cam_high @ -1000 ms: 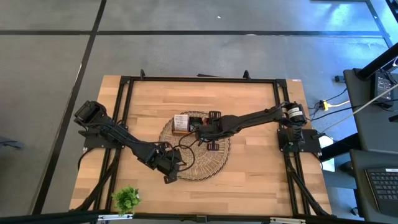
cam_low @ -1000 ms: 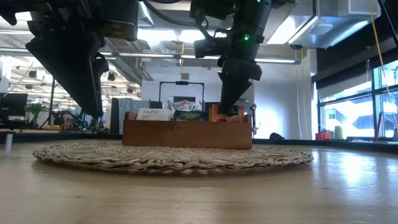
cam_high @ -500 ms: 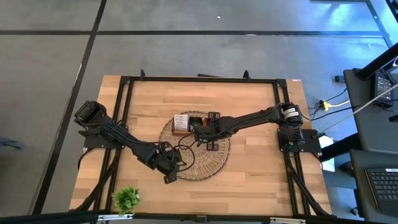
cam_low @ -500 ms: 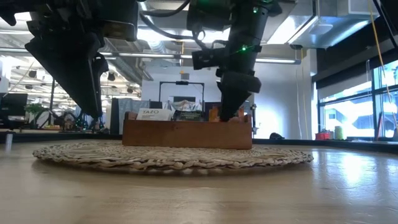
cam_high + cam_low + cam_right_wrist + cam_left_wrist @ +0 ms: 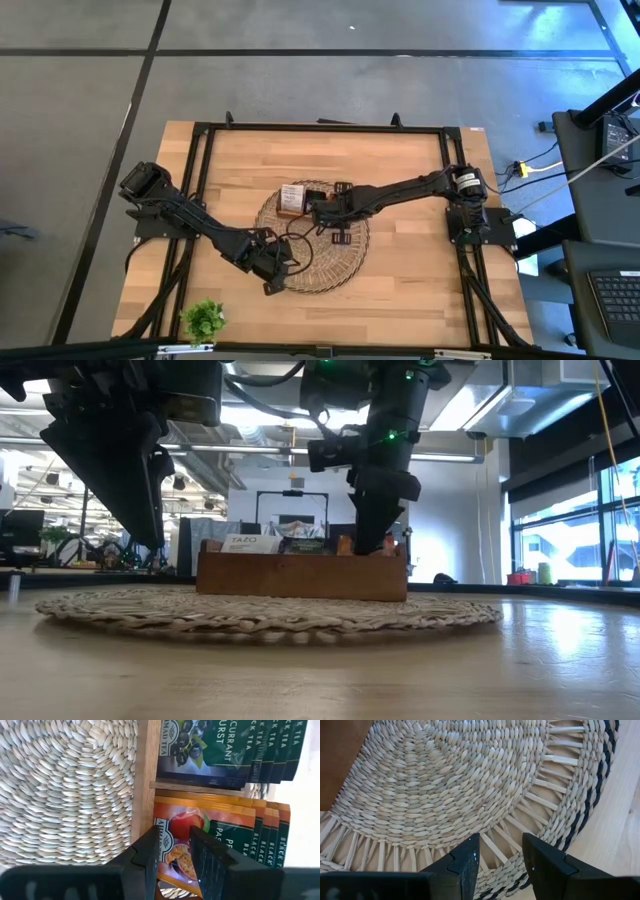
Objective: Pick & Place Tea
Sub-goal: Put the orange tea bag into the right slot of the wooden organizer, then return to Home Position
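A brown wooden tray [image 5: 300,575] stands on the far part of the round wicker mat [image 5: 320,260]. It holds upright tea sachets: orange ones [image 5: 175,840], dark green ones [image 5: 210,750] and a white one [image 5: 248,543]. My right gripper [image 5: 175,862] points down over the tray's orange row. It is open, with its fingertips at the level of the sachets' tops [image 5: 368,545]. My left gripper [image 5: 502,865] hangs open above the mat's near left rim [image 5: 275,275], with nothing between its fingers. My right gripper comes from above, pointing down, with a finger [image 5: 150,860] by the tray's wall and the other [image 5: 210,860] over the front orange sachet's face [image 5: 175,845]. Whether the fingers touch the sachet, I cannot tell.
A green plant sprig [image 5: 204,320] lies at the table's near left corner. Black frame rails [image 5: 320,128] run along the table's far, left and right sides. Bare wood shows on the table to the right of the mat [image 5: 420,260].
My right gripper has sunk a little toward the tray and shifted slightly toward the table's left, tipping a bit, so its fingertips now stand at the orange sachets' tops. Its finger gap looks unchanged.
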`<state>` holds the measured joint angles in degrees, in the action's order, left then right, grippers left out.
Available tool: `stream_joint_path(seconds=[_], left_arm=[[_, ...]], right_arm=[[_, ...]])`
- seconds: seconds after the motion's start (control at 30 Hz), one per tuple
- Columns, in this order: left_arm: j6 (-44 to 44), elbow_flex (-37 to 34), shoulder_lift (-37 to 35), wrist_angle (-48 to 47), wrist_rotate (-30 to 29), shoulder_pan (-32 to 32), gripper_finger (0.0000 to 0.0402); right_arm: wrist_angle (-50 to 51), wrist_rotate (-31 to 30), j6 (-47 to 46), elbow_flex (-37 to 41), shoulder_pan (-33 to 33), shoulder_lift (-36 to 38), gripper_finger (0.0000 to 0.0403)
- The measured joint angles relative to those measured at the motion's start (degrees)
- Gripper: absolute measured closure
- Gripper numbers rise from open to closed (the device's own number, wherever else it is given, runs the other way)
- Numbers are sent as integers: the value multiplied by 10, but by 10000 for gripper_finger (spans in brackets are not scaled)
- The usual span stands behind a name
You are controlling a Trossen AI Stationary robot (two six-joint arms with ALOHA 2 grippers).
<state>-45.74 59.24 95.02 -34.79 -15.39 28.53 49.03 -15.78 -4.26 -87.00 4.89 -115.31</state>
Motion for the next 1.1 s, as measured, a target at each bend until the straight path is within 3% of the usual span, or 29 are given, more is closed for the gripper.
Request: stream_joint_path(seconds=[0.6, 0.77, 0.93, 1.03, 1.1], left_arm=[[-4, 0, 0, -2, -6, 4, 258], [43, 0, -7, -8, -94, 17, 258], [89, -53, -78, 60, -138, 29, 258], [152, -128, -151, 203, -91, 21, 258], [208, -187, -201, 320, -20, 8, 258]], right_arm=[[14, 21, -30, -1, 14, 71, 292], [16, 20, -66, 10, 57, 120, 292], [-81, 37, -92, 125, 112, 214, 292], [-202, 74, -106, 236, 127, 293, 292], [-286, 87, -107, 310, 138, 346, 292]])
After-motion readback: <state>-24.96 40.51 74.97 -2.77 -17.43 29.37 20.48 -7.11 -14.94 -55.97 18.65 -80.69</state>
